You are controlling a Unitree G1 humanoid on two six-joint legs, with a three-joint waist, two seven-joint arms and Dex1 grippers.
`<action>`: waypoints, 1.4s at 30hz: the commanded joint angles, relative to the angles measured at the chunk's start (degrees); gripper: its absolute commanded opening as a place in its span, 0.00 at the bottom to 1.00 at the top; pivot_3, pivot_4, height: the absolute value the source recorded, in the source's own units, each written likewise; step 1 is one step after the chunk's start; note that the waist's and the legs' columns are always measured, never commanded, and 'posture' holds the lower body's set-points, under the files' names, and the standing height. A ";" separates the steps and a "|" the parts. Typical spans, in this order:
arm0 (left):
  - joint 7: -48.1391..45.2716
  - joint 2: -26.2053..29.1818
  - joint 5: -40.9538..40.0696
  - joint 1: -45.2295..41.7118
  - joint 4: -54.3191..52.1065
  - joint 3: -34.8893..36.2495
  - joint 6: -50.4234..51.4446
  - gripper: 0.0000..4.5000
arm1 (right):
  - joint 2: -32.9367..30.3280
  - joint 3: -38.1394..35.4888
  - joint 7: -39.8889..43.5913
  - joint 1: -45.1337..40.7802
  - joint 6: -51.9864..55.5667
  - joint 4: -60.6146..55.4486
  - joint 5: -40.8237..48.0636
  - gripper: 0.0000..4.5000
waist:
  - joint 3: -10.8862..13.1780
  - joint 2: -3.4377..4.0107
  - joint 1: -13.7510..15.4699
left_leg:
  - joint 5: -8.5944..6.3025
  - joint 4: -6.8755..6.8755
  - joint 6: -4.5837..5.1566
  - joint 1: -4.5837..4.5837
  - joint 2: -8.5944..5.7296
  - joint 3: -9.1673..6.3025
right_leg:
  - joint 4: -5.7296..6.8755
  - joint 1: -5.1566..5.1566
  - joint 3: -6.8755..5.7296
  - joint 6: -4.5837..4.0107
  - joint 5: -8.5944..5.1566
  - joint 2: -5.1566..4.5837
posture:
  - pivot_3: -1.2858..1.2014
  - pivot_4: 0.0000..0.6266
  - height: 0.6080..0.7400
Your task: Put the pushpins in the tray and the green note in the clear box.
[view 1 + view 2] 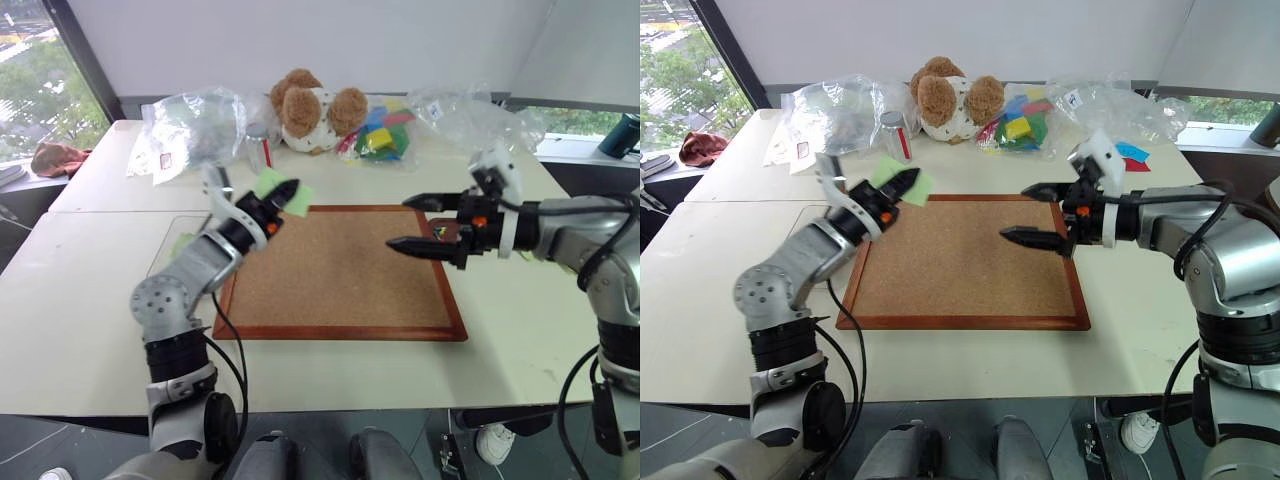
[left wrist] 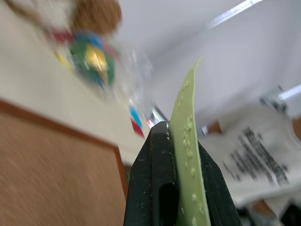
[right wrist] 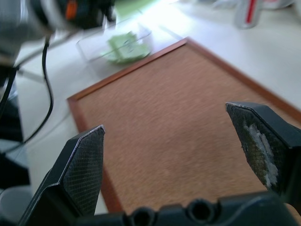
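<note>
Up at centre-left of the head view, the left gripper [image 1: 288,192] is raised above the top-left corner of the cork board [image 1: 345,275], its fingers pinched tight on the green note [image 1: 283,190], which it holds clear of the board. At centre-right, the right gripper [image 1: 420,222] hovers over the board's right side, spread wide and holding nothing. In the right wrist view, the clear box [image 3: 89,46] beside the board's corner contains another green sheet [image 3: 126,44]. Pushpins cannot be made out.
</note>
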 commanded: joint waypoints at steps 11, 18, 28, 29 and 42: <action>5.29 25.86 13.95 4.83 5.03 0.34 0.04 0.00 | 2.56 3.31 2.61 -3.74 -3.44 -2.15 3.80 0.99 | -0.01 -0.05 0.81 | 0.00 0.01 0.01 0.00 -0.03 -0.04 | -0.02 0.03 -0.05 0.00 0.00 -0.01 | 0.52 0.24 1.00; -0.39 28.21 21.79 3.25 12.99 -4.67 4.04 0.00 | 2.40 3.91 1.79 -3.09 -4.14 -2.95 3.25 0.99 | -0.01 -0.06 1.33 | -0.01 -0.01 0.01 -0.03 -0.03 -0.05 | -0.06 0.00 -0.06 0.00 0.00 -0.03 | 0.52 0.24 1.00; -11.28 34.22 29.57 2.27 11.04 -10.22 10.76 0.73 | 2.17 4.01 -0.38 -1.49 -4.79 -3.41 2.29 1.00 | -0.01 -0.07 0.81 | 0.00 -0.04 0.01 -0.03 -0.03 -0.05 | -0.02 -0.05 -0.04 0.00 0.00 -0.04 | 0.52 0.24 1.00; -12.50 35.30 30.62 2.35 10.46 -10.83 10.91 0.84 | 2.19 4.10 -0.42 -1.46 -5.03 -3.25 2.13 1.00 | -0.01 -0.07 0.78 | 0.00 -0.05 0.00 -0.04 -0.02 -0.05 | -0.02 -0.06 -0.04 0.00 0.00 -0.04 | 0.52 0.24 1.00; -33.44 42.32 35.76 1.74 -0.33 -12.85 6.79 0.98 | 2.19 6.01 0.38 -2.44 -8.25 0.51 0.00 1.00 | 0.00 -0.07 1.03 | -0.01 -0.06 0.02 -0.08 -0.02 -0.05 | -0.05 -0.07 -0.04 -0.01 0.00 -0.08 | 0.52 0.24 1.00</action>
